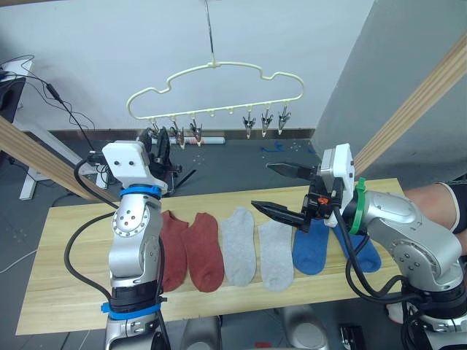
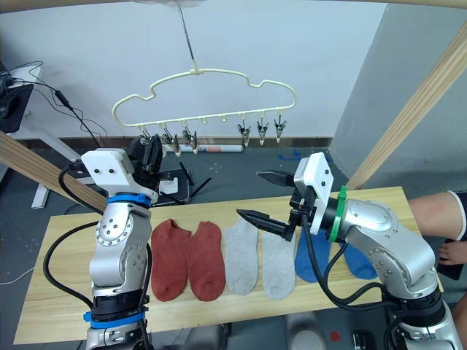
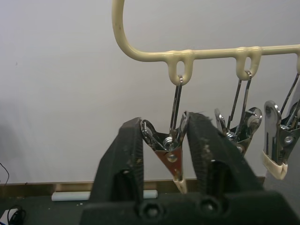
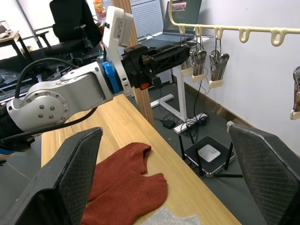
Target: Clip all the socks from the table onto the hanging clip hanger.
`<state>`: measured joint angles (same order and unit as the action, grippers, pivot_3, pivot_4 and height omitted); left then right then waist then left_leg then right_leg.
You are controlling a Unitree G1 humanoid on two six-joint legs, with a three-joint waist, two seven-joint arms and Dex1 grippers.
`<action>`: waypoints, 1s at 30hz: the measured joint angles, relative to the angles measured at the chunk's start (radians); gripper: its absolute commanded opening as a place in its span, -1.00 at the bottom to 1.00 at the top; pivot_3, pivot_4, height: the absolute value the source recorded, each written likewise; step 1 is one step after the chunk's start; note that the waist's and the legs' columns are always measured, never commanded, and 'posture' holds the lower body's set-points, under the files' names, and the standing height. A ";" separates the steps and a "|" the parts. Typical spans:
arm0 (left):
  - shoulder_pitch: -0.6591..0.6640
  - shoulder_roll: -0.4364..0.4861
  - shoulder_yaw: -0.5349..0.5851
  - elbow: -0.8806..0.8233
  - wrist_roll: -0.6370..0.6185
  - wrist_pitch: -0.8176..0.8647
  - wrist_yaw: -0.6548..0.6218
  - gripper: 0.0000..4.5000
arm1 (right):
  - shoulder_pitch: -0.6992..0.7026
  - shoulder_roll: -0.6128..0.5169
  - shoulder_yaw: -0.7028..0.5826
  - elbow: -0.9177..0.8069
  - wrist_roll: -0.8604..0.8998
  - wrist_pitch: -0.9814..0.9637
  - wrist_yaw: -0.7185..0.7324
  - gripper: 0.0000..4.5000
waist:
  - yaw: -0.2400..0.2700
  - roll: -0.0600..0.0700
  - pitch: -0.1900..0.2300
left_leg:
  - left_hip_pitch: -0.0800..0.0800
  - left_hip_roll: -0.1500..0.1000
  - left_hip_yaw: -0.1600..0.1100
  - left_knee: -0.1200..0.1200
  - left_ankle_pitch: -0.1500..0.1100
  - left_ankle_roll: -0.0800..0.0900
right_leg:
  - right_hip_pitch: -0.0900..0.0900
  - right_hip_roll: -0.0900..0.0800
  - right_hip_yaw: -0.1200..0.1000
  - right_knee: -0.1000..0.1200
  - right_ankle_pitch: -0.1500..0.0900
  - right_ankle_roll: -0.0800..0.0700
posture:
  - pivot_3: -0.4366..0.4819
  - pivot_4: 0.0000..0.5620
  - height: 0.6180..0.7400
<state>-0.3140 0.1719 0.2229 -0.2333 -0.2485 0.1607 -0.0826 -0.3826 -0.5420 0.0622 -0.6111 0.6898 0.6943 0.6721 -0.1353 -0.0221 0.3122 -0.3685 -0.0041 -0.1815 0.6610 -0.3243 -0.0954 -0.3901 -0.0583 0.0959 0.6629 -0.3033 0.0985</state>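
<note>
Left gripper point(image 3: 165, 140) raised at the clip hanger point(image 1: 219, 76), fingers clamped on the leftmost metal clip point(image 3: 171, 145). Right gripper point(image 1: 281, 188) spread wide, empty, above the grey socks point(image 1: 257, 246). Six socks in a row on the table point(image 1: 73, 262): rust-red pair point(image 1: 191, 251) left, blue pair point(image 1: 315, 248) right.

Silver arms, black cables, blue bands

A plain white wall point(image 1: 109, 44) meets a dark grey floor point(image 1: 233, 164) along a brown skirting board point(image 1: 219, 134); black cables point(image 1: 51, 95) trail down beside a pale desk leg point(image 1: 29, 179).
</note>
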 measured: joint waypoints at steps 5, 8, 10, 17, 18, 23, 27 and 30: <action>0.000 0.003 -0.001 0.000 0.006 -0.009 -0.011 -0.91 | -0.003 0.000 0.000 -0.001 0.002 0.019 -0.005 1.00 | 0.000 0.000 0.000 | 0.000 0.000 0.000 0.000 0.000 0.000 | 0.000 0.000 0.000 0.000 0.000 0.000 | -0.48 0.14 1.00; 0.003 0.011 -0.001 0.000 0.015 -0.015 -0.015 -0.91 | -0.003 0.000 0.000 -0.002 0.003 0.029 -0.005 1.00 | 0.000 0.000 0.001 | 0.000 0.000 0.000 0.000 0.000 0.000 | 0.000 0.000 0.000 0.000 0.000 0.000 | -0.47 0.14 1.00; 0.006 0.016 -0.001 0.000 0.019 -0.015 -0.016 -0.91 | 0.004 -0.001 0.000 -0.004 0.003 0.032 -0.004 1.00 | 0.001 0.000 0.001 | 0.000 0.000 0.000 0.000 0.000 0.000 | 0.000 0.000 0.000 0.000 0.000 0.000 | -0.47 0.14 1.00; 0.025 0.050 -0.006 -0.017 0.031 -0.015 -0.040 -0.91 | 0.166 -0.039 -0.001 0.077 -0.183 -0.099 -0.048 1.00 | 0.015 -0.001 0.001 | 0.000 0.000 0.000 0.000 0.000 0.000 | -0.001 0.000 0.000 -0.001 0.000 0.000 | -0.41 0.19 1.00; 0.028 0.053 -0.010 -0.021 0.032 -0.015 -0.042 -0.91 | 0.201 -0.038 -0.002 0.114 -0.230 -0.132 -0.074 1.00 | 0.020 -0.001 0.001 | 0.000 0.000 0.000 0.000 0.000 0.000 | -0.001 0.000 0.000 0.000 0.000 0.000 | -0.41 0.19 1.00; 0.030 0.071 -0.019 -0.047 0.032 -0.007 -0.051 -0.91 | 0.303 -0.006 -0.034 0.377 -0.450 -0.308 -0.233 1.00 | 0.027 0.000 0.007 | 0.000 0.000 0.001 0.000 0.000 -0.001 | -0.001 0.000 0.001 0.001 0.000 0.000 | -0.37 0.24 1.00; 0.034 0.079 -0.019 -0.073 0.028 0.022 -0.057 -0.91 | 0.296 -0.008 -0.056 0.608 -0.548 -0.470 -0.261 1.00 | 0.026 0.000 0.015 | 0.000 0.000 0.002 0.000 0.000 -0.001 | -0.001 0.000 0.001 0.001 0.000 0.000 | -0.33 0.27 1.00; 0.038 0.086 -0.019 -0.091 0.024 0.043 -0.060 -0.91 | 0.248 -0.005 -0.091 0.782 -0.565 -0.543 -0.275 1.00 | 0.026 0.000 0.023 | 0.000 0.000 0.002 0.000 0.000 -0.001 | -0.001 0.000 0.001 0.001 0.000 0.000 | -0.30 0.29 1.00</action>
<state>-0.2756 0.2581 0.2039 -0.3242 -0.2246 0.2039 -0.1425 -0.1344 -0.5466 -0.0288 0.1710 0.1253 0.1513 0.3974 -0.1089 -0.0217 0.3349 -0.3684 -0.0042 -0.1793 0.6609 -0.3239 -0.0961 -0.3910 -0.0585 0.0973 0.6640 -0.3033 0.0986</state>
